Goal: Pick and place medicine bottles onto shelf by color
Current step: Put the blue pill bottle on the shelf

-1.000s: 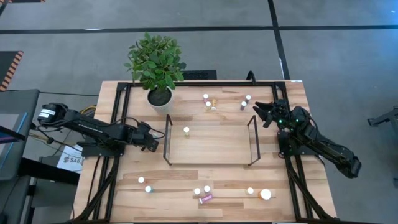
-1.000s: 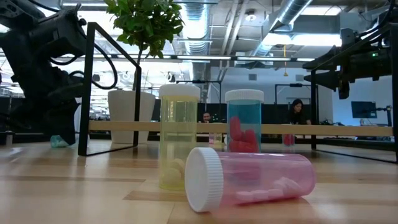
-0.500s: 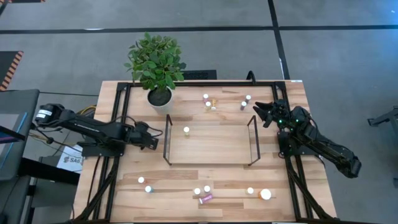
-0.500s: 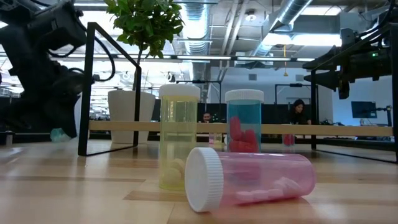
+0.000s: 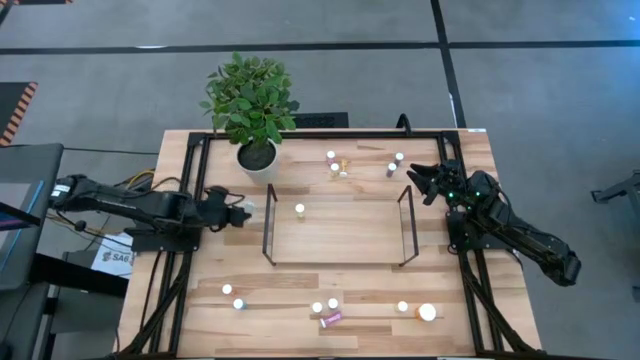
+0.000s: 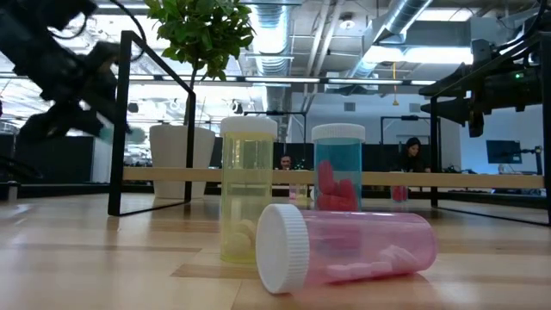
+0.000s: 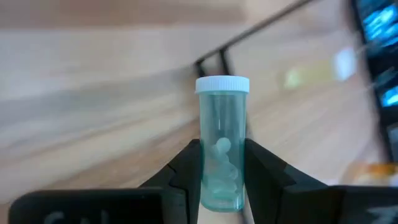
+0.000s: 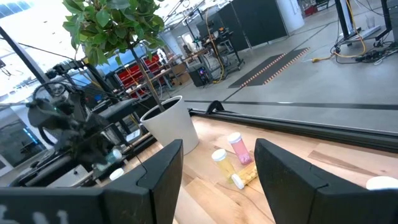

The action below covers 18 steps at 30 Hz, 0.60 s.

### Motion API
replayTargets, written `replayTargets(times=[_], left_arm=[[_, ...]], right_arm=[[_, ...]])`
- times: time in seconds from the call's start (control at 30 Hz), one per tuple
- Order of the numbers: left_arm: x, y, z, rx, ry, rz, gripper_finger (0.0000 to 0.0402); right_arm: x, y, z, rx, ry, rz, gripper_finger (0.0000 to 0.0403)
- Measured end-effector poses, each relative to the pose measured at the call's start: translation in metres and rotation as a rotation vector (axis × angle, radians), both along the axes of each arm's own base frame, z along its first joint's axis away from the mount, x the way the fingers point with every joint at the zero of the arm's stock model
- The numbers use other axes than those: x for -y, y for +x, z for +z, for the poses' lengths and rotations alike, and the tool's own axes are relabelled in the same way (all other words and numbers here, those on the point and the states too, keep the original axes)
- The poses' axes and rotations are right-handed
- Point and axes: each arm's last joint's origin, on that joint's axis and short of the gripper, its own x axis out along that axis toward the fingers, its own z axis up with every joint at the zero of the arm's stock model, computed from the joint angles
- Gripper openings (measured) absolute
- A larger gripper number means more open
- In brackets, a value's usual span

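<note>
wooden worktop (image 5: 190, 320) carries most medicine bottles (image 5: 330, 308), scattered near and far; only one yellow bottle (image 5: 299, 210) stands on the shelf (image 5: 340, 235). left pincer (image 7: 219, 180) clenches a teal bottle (image 7: 221, 140) beside the shelf's left frame; right pincer (image 8: 217, 168) waits released at the right.

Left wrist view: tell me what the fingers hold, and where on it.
The left gripper is shut on a teal bottle, pinching its lower body from both sides; the white cap sticks out beyond the fingers.
</note>
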Motion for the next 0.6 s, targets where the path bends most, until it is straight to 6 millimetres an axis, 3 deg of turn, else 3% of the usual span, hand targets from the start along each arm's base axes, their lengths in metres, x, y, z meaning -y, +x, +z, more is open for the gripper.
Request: replayTargets(times=[0.17,0.4,0.6], left_arm=[[-0.003,-0.008,0.018,0.192,0.045,0.055,0.0078],[-0.003,-0.003,0.052,0.507,0.184,-0.017,0.0078],[-0.002,0.003,0.075,0.697,0.313,-0.075,0.0078]], right_arm=[[0.0,0.0,0.0,0.0,0.0,0.0,0.0224],[0.0,0.0,0.001,0.014,0.008,-0.006,0.0224],[-0.001,0.0,0.008,0.244,0.246,0.017,0.0224]])
